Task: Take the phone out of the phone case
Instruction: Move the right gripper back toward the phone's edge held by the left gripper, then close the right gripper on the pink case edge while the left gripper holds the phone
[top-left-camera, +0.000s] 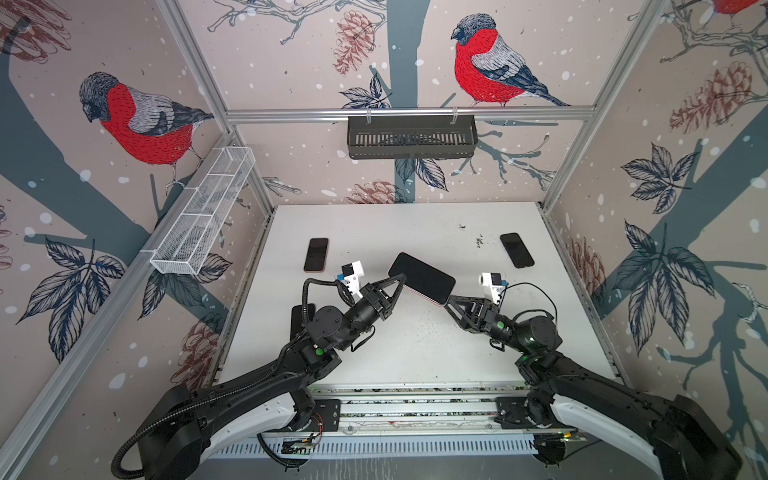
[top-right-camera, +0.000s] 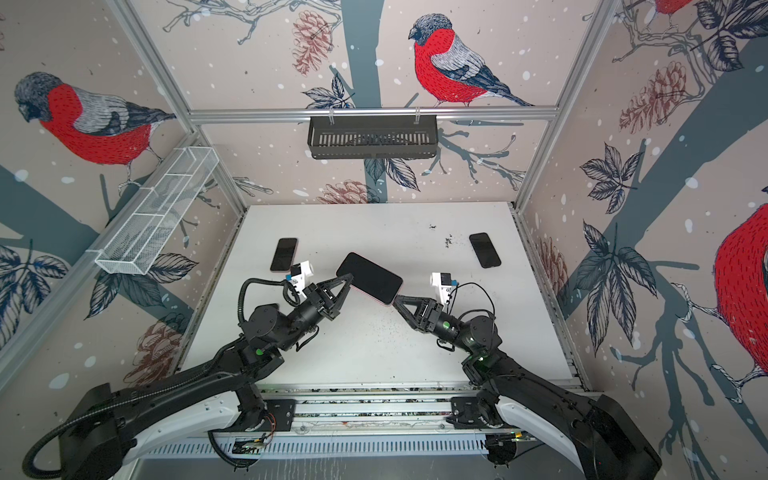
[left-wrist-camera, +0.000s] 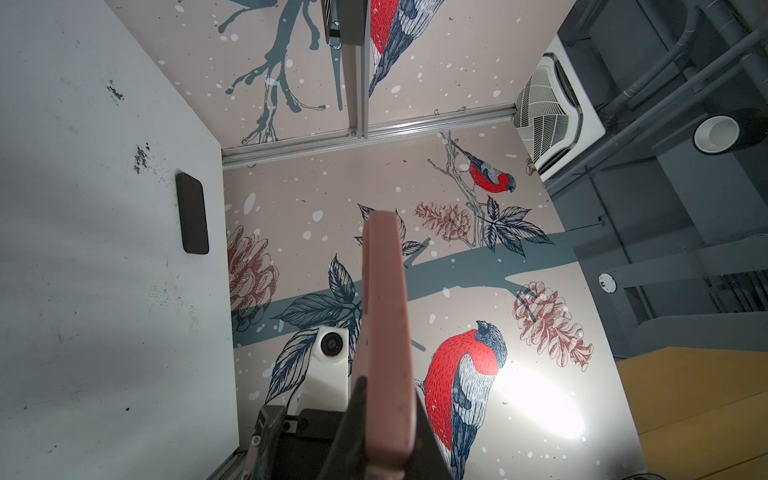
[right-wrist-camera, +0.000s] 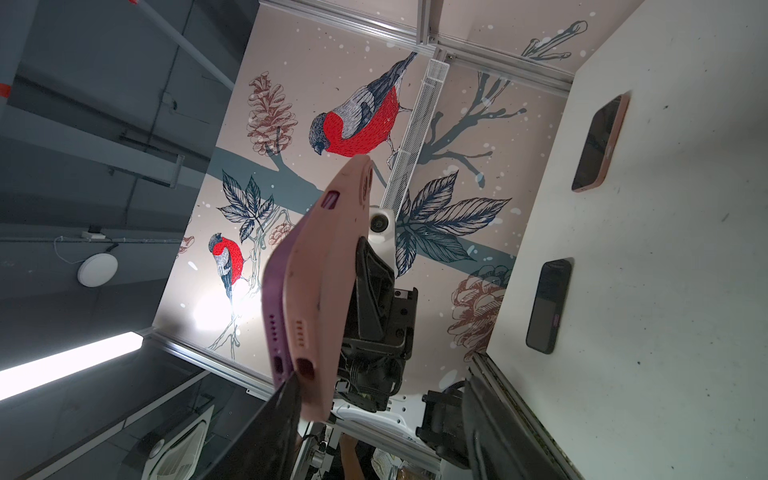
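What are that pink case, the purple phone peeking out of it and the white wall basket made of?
Pink case: probably silicone or soft rubber, matte, with dark specks clinging.
Purple phone: likely a metal edge, smooth satin, with crisp drilled holes.
White basket: painted wire mesh, probably metal, with a fine see-through weave.

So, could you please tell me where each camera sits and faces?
Top views: above the robot's base, facing down at the table; both arms, left claw, right claw.
Left wrist: on the left arm, facing along its claw; pink case edgewise.
Right wrist: on the right arm, facing the case's port end past its claw.
Shared: the case.
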